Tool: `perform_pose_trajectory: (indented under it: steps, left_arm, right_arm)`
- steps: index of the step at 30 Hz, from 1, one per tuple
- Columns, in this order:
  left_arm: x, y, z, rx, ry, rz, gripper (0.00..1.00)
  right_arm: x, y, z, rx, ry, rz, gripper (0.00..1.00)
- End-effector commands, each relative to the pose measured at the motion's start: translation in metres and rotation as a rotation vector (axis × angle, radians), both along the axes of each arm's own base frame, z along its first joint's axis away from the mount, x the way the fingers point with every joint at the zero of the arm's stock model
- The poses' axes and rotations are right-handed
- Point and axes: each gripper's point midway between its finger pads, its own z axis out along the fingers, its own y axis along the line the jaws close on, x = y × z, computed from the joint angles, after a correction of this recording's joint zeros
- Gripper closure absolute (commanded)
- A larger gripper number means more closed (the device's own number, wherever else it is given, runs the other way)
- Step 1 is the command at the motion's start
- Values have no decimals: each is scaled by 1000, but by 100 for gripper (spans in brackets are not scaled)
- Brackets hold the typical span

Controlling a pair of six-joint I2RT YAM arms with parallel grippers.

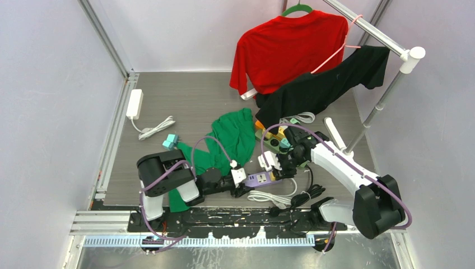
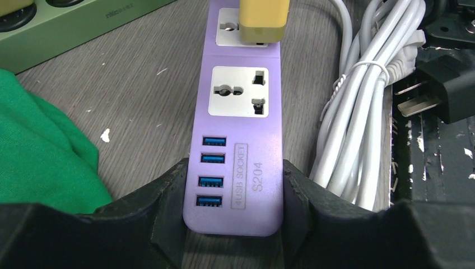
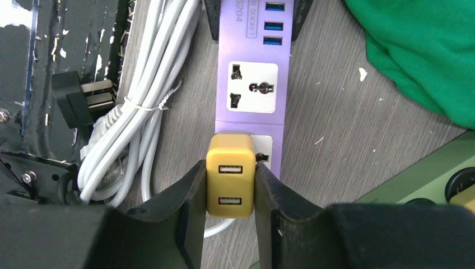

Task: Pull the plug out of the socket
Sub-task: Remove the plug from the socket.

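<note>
L gripper [image 2: 235, 182] is clamped on the USB end of the purple strip [image 2: 242, 140], one finger on each long edge, both touching. R gripper [image 3: 229, 175] is closed on the yellow plug [image 3: 229, 182], pads pressed to its two sides. The plug's 2 USB ports face the wrist cam.

The plug sits over the strip's end socket, the one farthest from the blue USB ports, and a bit of that socket's white face shows beside it. Can't tell if the prongs are fully in or partly out. The middle socket has nothing in it.

In the top view the strip lies on the table [image 1: 185, 101] by its near edge, btwn the two arms, USB end left and plug end right.

A tied white cable bundle [image 2: 358, 112] lies just beside the strip on its near side. A black plug [image 2: 442, 89] w/ bare prongs rests next to the bundle on the dark base plate.

On the far side are a green cloth [image 2: 45, 157] and an olive-green power strip [image 2: 73, 28], both near the purple one but not touching it.

Farther back a red shirt [image 1: 285, 50] and a black shirt [image 1: 330, 84] hang on a rail at far right. A white power strip [image 1: 134, 103] w/ cord lies at far left.
</note>
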Motion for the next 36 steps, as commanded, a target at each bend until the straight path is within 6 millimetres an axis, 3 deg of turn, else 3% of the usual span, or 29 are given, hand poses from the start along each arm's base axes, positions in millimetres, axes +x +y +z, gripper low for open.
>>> perform_pose_trajectory:
  steps: [1,8,14,17,23,30,33,34,36]
  left_arm:
    - [8,25,-37,136,27,78,100]
    - [10,19,-39,157,40,70,100]
    - [11,19,-40,161,41,74,100]
    - [11,19,-41,165,42,75,100]
    - [11,20,-41,170,43,79,100]
    - [12,19,-41,170,45,85,100]
    - [15,18,-40,169,48,96,100]
    - [16,18,-39,168,49,105,96]
    - [20,18,-33,156,46,131,72]
  right_arm:
    - [-43,4,9,80,86,160,96]
    - [-17,48,26,133,127,-18,99]
    - [21,33,29,78,25,-224,99]
    - [29,22,36,77,13,-263,99]
    - [-3,5,26,34,23,-97,99]
    - [-35,15,25,122,91,77,99]
    - [-34,24,30,146,129,50,99]
    - [-28,27,36,154,130,24,99]
    - [-21,31,43,158,150,-45,99]
